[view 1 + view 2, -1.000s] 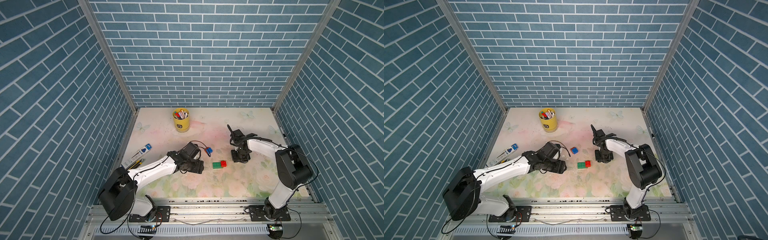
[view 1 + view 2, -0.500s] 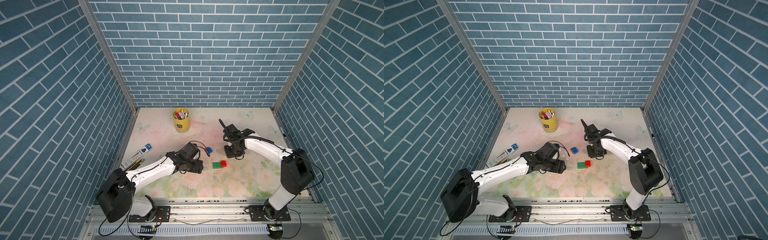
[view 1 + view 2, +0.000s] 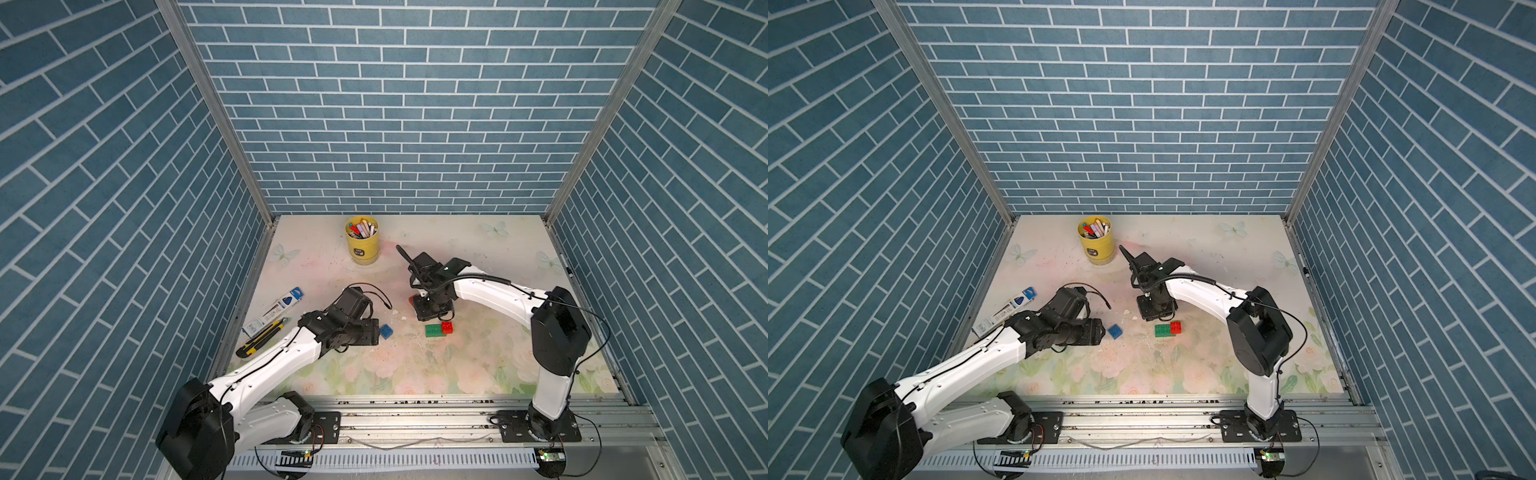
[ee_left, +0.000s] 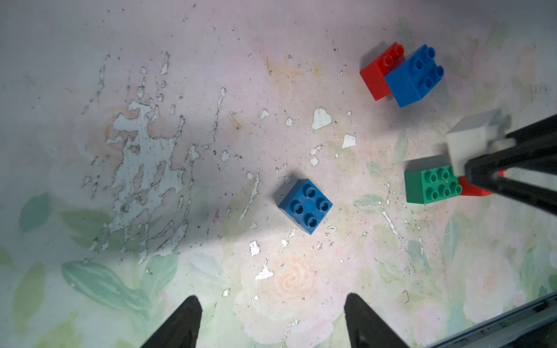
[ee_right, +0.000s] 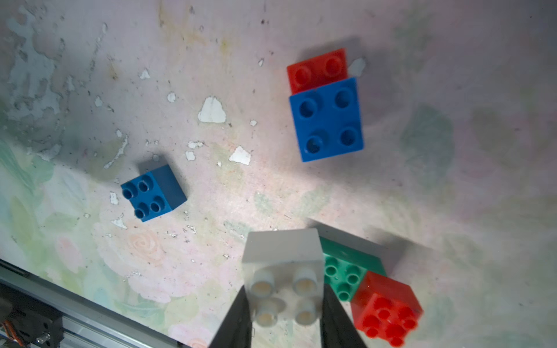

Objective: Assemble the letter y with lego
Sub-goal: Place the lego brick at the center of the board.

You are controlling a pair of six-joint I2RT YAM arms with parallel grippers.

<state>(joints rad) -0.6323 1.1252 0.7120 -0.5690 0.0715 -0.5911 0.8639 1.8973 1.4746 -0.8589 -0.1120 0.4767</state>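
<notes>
Both top views are bright and evenly lit from above, and sharp across the worktop (image 3: 478, 365). The arms (image 3: 490, 291) throw only soft, faint shadows on it. The walls (image 3: 395, 104) lean outward and their lines bend toward the frame edges, a wide-lens distortion. The wrist views are dimmer and uneven, with dark frame corners. In the left wrist view a broad grey shadow crosses the worktop. In the right wrist view a bright pool sits mid-frame. The white brick (image 5: 283, 271), close to the lens, is out of focus in both wrist views. The blue brick (image 5: 153, 192) is crisp and casts a short dark shadow.
</notes>
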